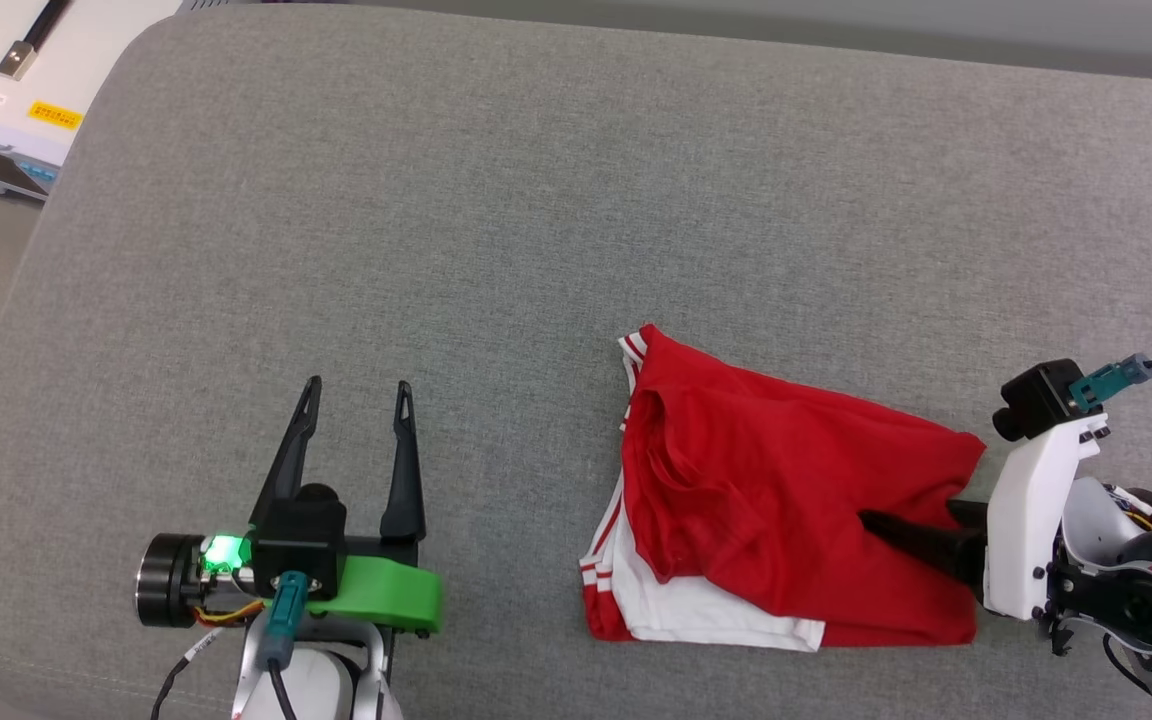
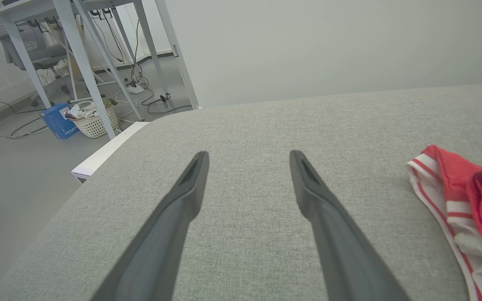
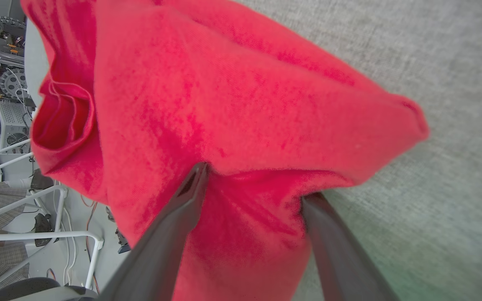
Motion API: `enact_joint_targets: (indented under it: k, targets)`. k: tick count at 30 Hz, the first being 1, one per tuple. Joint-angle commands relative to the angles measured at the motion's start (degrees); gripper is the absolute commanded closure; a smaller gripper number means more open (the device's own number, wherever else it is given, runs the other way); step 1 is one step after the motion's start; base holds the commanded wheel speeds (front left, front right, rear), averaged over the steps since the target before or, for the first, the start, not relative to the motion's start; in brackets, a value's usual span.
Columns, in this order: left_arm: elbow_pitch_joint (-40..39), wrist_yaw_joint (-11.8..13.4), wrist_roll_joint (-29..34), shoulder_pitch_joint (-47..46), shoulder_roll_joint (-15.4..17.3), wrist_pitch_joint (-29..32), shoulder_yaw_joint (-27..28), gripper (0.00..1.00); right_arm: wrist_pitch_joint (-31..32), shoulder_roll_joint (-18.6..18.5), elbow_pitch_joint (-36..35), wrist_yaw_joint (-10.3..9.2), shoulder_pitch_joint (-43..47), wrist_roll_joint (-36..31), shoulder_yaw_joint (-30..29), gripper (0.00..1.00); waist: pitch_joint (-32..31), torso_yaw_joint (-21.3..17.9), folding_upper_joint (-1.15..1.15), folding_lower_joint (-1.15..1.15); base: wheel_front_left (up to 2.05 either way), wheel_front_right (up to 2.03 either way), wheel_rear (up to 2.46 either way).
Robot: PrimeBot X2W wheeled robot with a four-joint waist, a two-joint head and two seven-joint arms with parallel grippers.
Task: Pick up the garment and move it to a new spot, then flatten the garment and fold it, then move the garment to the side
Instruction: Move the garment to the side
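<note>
Red shirt waits for its last move: the garment [image 1: 786, 500] lies in a compact bundle on the grey cushion [image 1: 436, 200], right of centre and toward the robot's edge. A white sleeve and striped trim show from under its left and near sides, and no lettering is in sight. It reads as already folded, if loosely. The top layer is rumpled and one edge is rolled back, so the flattening and folding look largely done rather than neat. What appears left is the final step, carrying the bundle off to the side; whether this is already its final spot cannot be told. The right gripper [image 1: 911, 515] comes in from the right at the bundle's right edge, its jaws spread wide and clamped on nothing. In the right wrist view its two fingers [image 3: 170, 225] straddle a ridge of red cloth that sags between them. The cloth seems to cover the tip on that view's right, while the other tip lies against the fabric, with more cloth bulging beyond. A pinch here would likely catch the top layers; whether the lower ones would come along is uncertain. The left gripper [image 1: 358, 388] hovers over bare cushion well to the left of the bundle, its fingers wide apart and empty, the nearest striped trim off to their right and not touching.
</note>
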Motion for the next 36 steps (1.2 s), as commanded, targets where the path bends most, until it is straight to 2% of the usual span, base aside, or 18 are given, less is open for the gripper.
enact_joint_targets:
  k: [1, 2, 10, 16, 22, 29, 36]
  targets:
    - [0.14, -0.15, 0.47, -1.04, -0.34, -0.34, 0.07, 0.0, -0.84, 0.79, 1.06, -0.04, 1.15, -0.15, 1.87, 0.11, -0.03, 0.04, 0.0, 0.0, 0.0, 0.0, 0.0]
    - [0.17, -0.13, 0.44, -1.04, -0.34, -0.34, 0.12, 0.0, -1.43, 0.58, 0.79, -0.04, 0.99, -0.26, 2.47, 1.0, -0.12, -0.02, 0.0, 0.0, 0.0, 0.0, 0.0]
    - [0.35, 0.29, 0.29, 0.41, -0.04, -0.34, 0.77, 0.0, -9.77, -2.29, -3.03, -0.04, -3.05, -0.85, 5.31, 1.0, -2.57, -2.61, 0.0, 0.0, 0.0, 0.0, 0.0]
    - [-0.55, 0.52, -0.11, 1.62, 0.35, -0.34, 1.82, 0.0, -11.29, -8.33, -8.28, -0.04, -8.23, -3.3, 9.64, 1.0, -3.02, -8.33, 0.0, 0.0, 0.0, 0.0, 0.0]
    - [-1.59, 0.76, 0.37, 1.05, 0.78, -0.34, 2.28, 0.0, -10.93, -14.24, -11.62, -0.04, -12.45, -4.3, 11.5, 1.0, -1.2, -15.02, 0.0, 0.0, 0.0, 0.0, 0.0]
    - [-2.95, 0.76, 1.22, -0.97, 2.18, -0.34, 2.77, 0.0, -11.43, -18.89, -9.91, -0.04, -16.8, -4.37, 10.74, 1.0, 3.37, -20.9, 0.0, 0.0, 0.0, 0.0, 0.0]
    - [-4.2, 0.58, 1.96, -3.93, 4.09, -0.34, 3.12, 0.0, -12.4, -22.7, -3.64, -0.04, -21.21, -6.43, 9.01, 1.0, 8.3, -22.44, 0.0, 0.0, 0.0, 0.0, 0.0]
